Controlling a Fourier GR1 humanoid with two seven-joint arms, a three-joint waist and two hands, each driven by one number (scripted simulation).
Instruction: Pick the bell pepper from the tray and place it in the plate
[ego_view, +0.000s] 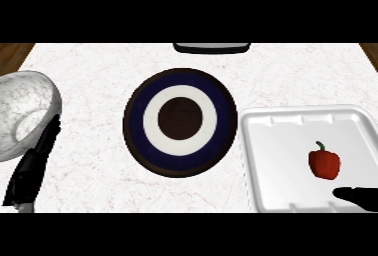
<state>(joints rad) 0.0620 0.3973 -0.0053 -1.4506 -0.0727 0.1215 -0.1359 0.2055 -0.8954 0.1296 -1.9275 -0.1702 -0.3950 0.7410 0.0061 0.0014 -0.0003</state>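
Bell pepper (324, 163) is untouched mid-tray (266, 150); right hand (359, 196) is positioned at tray's near edge for pickup, finger state can't be told. Left hand (33, 165) is rested, fingers straight.

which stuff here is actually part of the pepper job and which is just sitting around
Part of the job:
bell pepper
white tray
plate
right hand

Just lying about:
white marbled bowl
dark object at the far edge
left hand, resting by the bowl
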